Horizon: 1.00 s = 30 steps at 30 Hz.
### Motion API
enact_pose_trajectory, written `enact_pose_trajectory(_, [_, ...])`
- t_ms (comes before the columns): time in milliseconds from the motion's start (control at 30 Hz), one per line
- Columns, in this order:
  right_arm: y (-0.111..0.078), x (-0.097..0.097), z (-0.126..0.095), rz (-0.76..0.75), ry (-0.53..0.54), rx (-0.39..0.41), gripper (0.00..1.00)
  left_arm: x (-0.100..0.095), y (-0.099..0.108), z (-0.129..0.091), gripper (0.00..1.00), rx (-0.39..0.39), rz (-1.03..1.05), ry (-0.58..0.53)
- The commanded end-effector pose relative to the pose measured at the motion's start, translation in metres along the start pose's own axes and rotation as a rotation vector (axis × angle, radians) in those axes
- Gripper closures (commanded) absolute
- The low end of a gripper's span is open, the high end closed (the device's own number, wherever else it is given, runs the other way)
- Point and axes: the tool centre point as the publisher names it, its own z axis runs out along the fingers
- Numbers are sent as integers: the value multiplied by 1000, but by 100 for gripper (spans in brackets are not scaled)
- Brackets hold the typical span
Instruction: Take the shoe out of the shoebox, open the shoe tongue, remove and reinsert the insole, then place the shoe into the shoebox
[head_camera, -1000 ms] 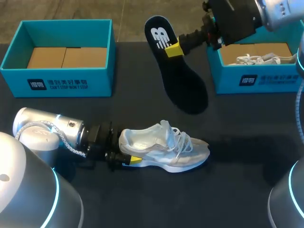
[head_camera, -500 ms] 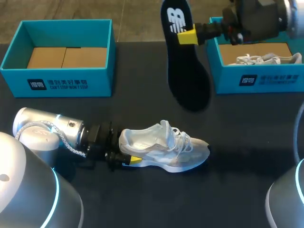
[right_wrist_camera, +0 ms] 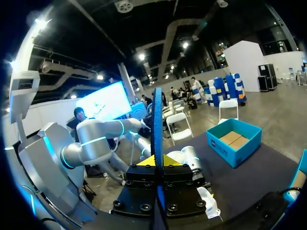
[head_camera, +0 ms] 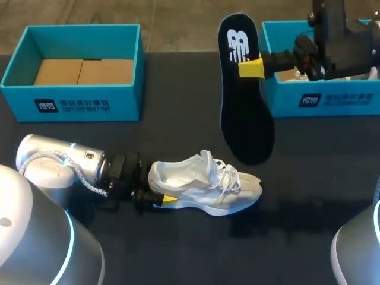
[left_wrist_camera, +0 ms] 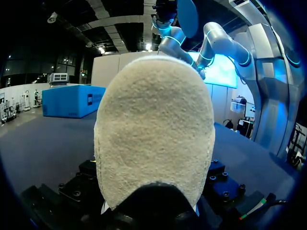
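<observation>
A pale grey-white shoe (head_camera: 208,190) stands upright on the dark table, toe to the right. My left gripper (head_camera: 159,189) is shut on its heel, with one yellow tip showing on the near side. In the left wrist view the heel (left_wrist_camera: 156,129) fills the space ahead and hides the fingers. My right gripper (head_camera: 250,66) is shut on a black insole (head_camera: 244,113), held in the air above the table beyond the shoe, its logo end up. In the right wrist view the insole (right_wrist_camera: 157,124) stands edge-on between the fingers.
An open teal shoebox (head_camera: 71,101) with a cardboard bottom stands at the back left. A second teal box (head_camera: 332,98) stands at the back right, partly hidden by my right arm. Bare dark table lies in front of and right of the shoe.
My right gripper has carried the insole to the right and a little higher, turning it to hang more lengthwise. The left arm and the shoe have stayed still.
</observation>
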Motion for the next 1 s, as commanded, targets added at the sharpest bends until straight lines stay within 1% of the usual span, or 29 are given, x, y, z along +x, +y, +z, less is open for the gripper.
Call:
enact_pose_trajectory(33, [3, -2, 2, 2, 1, 8, 100, -1, 2, 1, 100, -2, -1, 0])
enact_pose_trajectory(133, [3, -2, 2, 2, 1, 8, 100, -1, 2, 1, 100, -2, -1, 0])
enact_pose_trajectory(200, [0, -2, -6, 24, 33, -36, 100, -1, 2, 1, 100, -2, -1, 0])
enact_pose_trajectory(267, [-3, 2, -17, 34, 47, -62, 100, -1, 2, 1, 100, -2, -1, 0])
enact_pose_trajectory(400, [-8, 9, -29, 30, 52, -95, 100, -1, 2, 1, 100, -2, -1, 0])
enact_pose_trajectory(533, [-12, 13, -37, 27, 34, -101, 100, -1, 2, 1, 100, -2, -1, 0])
enact_pose_trajectory(733, [-10, 16, -44, 53, 20, -100, 100, -1, 2, 1, 100, -2, -1, 0])
enact_pose_trajectory(1000, [-10, 16, -45, 54, 23, -106, 100, -1, 2, 1, 100, -2, -1, 0])
